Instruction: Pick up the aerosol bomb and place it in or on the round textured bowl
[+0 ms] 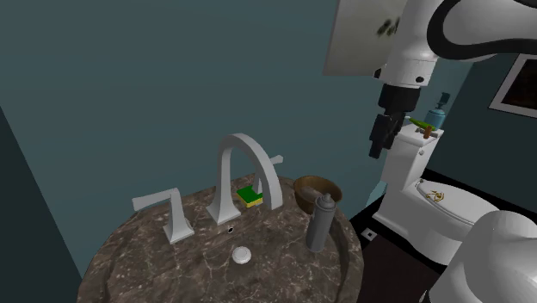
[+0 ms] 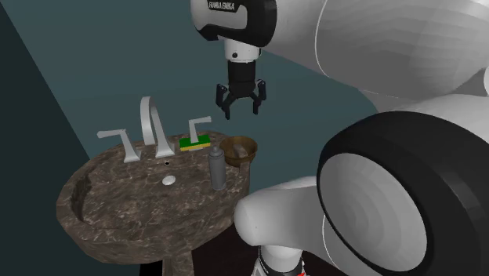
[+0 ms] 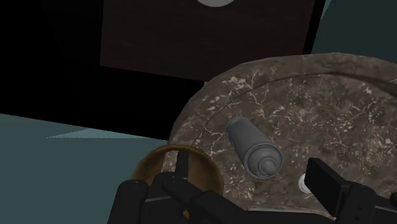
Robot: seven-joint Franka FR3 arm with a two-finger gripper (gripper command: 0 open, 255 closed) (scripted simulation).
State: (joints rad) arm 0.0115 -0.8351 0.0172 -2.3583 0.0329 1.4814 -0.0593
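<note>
Bowl (image 1: 317,191) and aerosol can (image 1: 321,222) come first in the shoulder view. The round brown bowl sits on the rim of the dark marble sink (image 1: 138,258), below the end effector (image 1: 379,146) and off to its side, and its inside shows bare brown. The grey can stands upright just in front of the bowl, lower still beneath the black fingers. A green and yellow sponge (image 1: 249,196) lies on the far side of the bowl from the end effector, at the foot of the arched grey faucet (image 1: 245,168). A white toilet (image 1: 430,207) stands below the end effector on its other side, with a teal bottle (image 1: 437,112) on its tank. The walls are dark teal.

In the second exterior view the end effector (image 2: 240,110) hangs released, its fingers spread with nothing between them. The bowl (image 2: 240,147) is almost straight beneath it. The can (image 2: 217,168) stands upright beside the bowl, further down, and is well apart from the fingers. The sponge (image 2: 194,143) lies beyond the can on the sink (image 2: 110,212).

In the wrist view the end effector (image 3: 238,194) is open. The can (image 3: 254,147) is seen from above, ahead of the gap between the fingers, on the sink's rim (image 3: 299,89). The bowl (image 3: 156,165) lies partly behind one finger.
</note>
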